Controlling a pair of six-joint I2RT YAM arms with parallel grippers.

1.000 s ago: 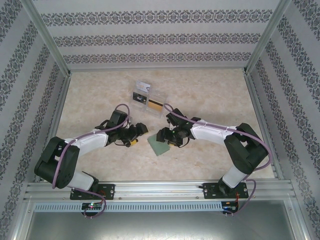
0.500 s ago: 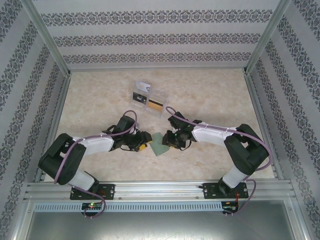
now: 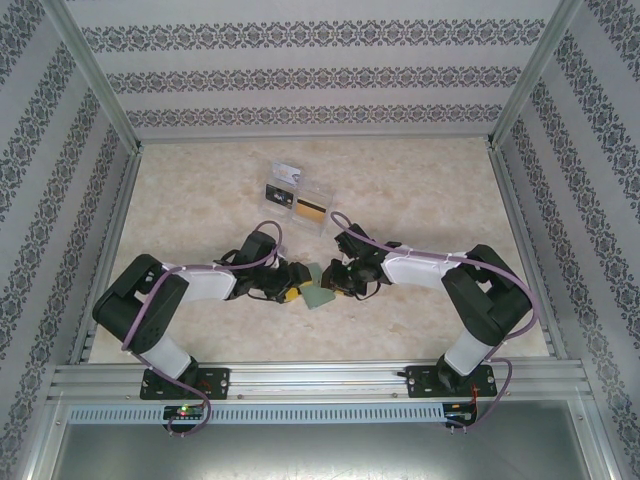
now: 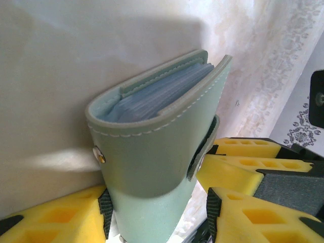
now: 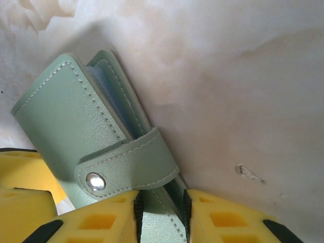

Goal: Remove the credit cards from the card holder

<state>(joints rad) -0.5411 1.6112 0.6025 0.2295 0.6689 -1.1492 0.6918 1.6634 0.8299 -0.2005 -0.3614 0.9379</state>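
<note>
The pale green card holder (image 3: pixel 318 290) is closed, its tab (image 5: pixel 126 164) snapped, and it is held up on edge between the two arms. My right gripper (image 3: pixel 338 280) (image 5: pixel 161 215) is shut on the holder's (image 5: pixel 71 121) lower edge, both pads against it. My left gripper (image 3: pixel 296 283) (image 4: pixel 157 217) straddles the holder (image 4: pixel 152 152). Its left pad touches and a gap shows at the right pad (image 4: pixel 212 212). Clear sleeves (image 4: pixel 157 93) show inside the holder, and any cards in them are hidden. A dark card (image 3: pixel 275 195) and a gold card (image 3: pixel 310 208) lie in the clear box.
The clear plastic compartment box (image 3: pixel 295 195) sits just behind the grippers on the beige table (image 3: pixel 430 190). The right gripper's yellow fingers (image 4: pixel 243 167) sit close beside my left fingers. Aluminium frame posts and patterned walls (image 3: pixel 560 180) enclose the table.
The left arm has reached right, and its open gripper now surrounds the holder. The right gripper has tipped the holder up from lying flat and stayed in nearly the same place.
</note>
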